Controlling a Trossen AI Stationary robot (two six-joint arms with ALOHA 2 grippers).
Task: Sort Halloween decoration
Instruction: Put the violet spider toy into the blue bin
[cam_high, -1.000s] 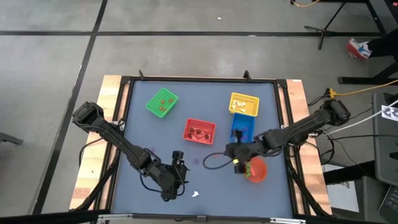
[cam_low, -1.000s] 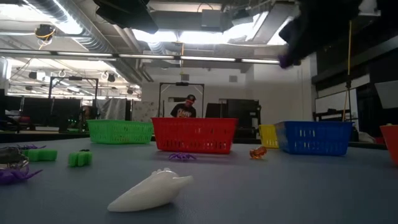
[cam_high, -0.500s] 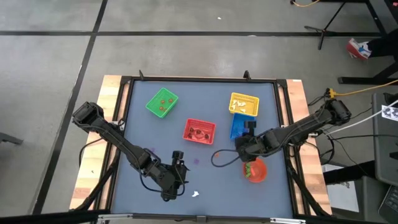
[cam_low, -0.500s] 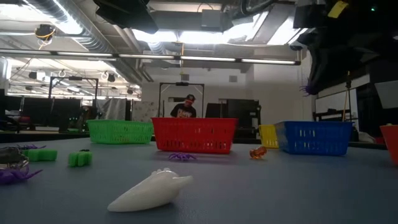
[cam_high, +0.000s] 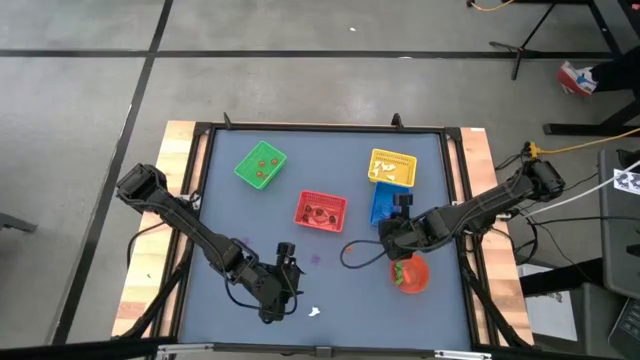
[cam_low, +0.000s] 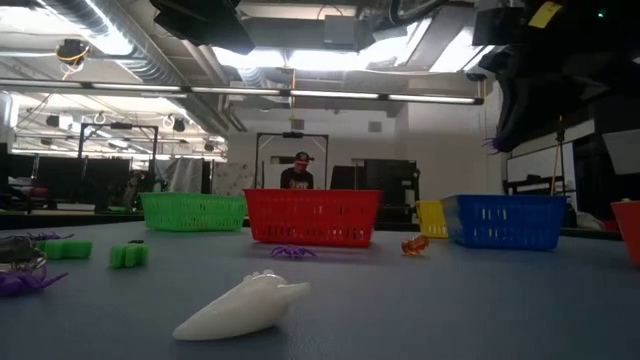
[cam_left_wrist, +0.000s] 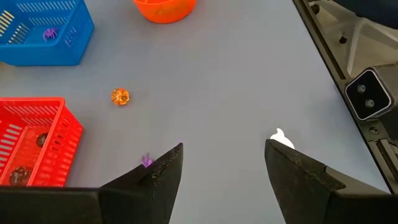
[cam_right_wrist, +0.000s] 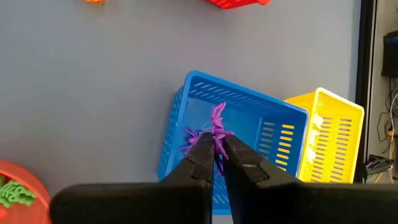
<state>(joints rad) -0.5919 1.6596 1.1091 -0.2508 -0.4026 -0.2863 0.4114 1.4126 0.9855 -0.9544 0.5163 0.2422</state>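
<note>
Swinging from the red bowl (cam_high: 411, 275) toward twelve o'clock, the right gripper (cam_right_wrist: 217, 148), clenching a purple trinket (cam_right_wrist: 217, 120), hangs above the blue basket (cam_right_wrist: 249, 118). Loose orange (cam_left_wrist: 120, 96), purple (cam_left_wrist: 147, 160) and white pieces (cam_left_wrist: 283, 139) remain near the parted left gripper (cam_left_wrist: 224, 163).

On the surface (cam_high: 250, 215), four baskets stand toward the far side: one at far left (cam_high: 261, 165), a second (cam_high: 320, 210) nearer the middle, a third at far right (cam_high: 392, 168), and the fourth (cam_high: 388, 203) touching the third's near side. A bowl (cam_high: 410, 275) sits nearer than the fourth basket. The right pincer (cam_right_wrist: 216, 148) hangs above that fourth basket, closed on a trinket (cam_right_wrist: 217, 119). The left pincer (cam_left_wrist: 224, 162) (fingers spread) waits near the front edge, a shell-like trinket (cam_high: 314, 311) just beside it.
</note>
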